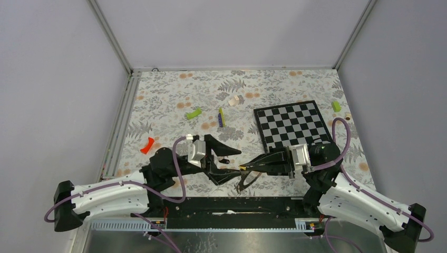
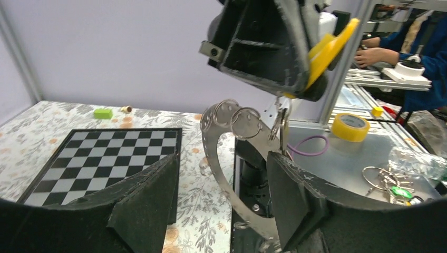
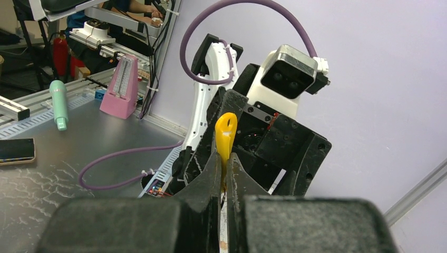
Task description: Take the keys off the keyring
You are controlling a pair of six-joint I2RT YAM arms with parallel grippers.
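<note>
The keyring (image 2: 219, 158) is a broad silvery hoop hanging between my two grippers, with small split rings (image 2: 243, 122) on its upper part. In the top view the keyring (image 1: 244, 187) shows as a dark loop near the table's front edge. My left gripper (image 2: 222, 158) is open, its fingers (image 2: 295, 200) standing either side of the hoop's band, which runs close along the right one. My right gripper (image 3: 224, 176) is shut on a yellow-tagged key (image 3: 226, 132) above the hoop. In the top view the two grippers, left (image 1: 232, 164) and right (image 1: 249, 166), meet at the yellow tag (image 1: 243, 167).
A red-tagged piece (image 1: 147, 145) lies on the floral table at left. The checkered board (image 1: 291, 125) is at right. Lime blocks (image 1: 193, 113) (image 1: 336, 106) and a thin yellow-green and purple stick (image 1: 221, 117) lie further back. A tape roll (image 2: 350, 126) sits beyond the table.
</note>
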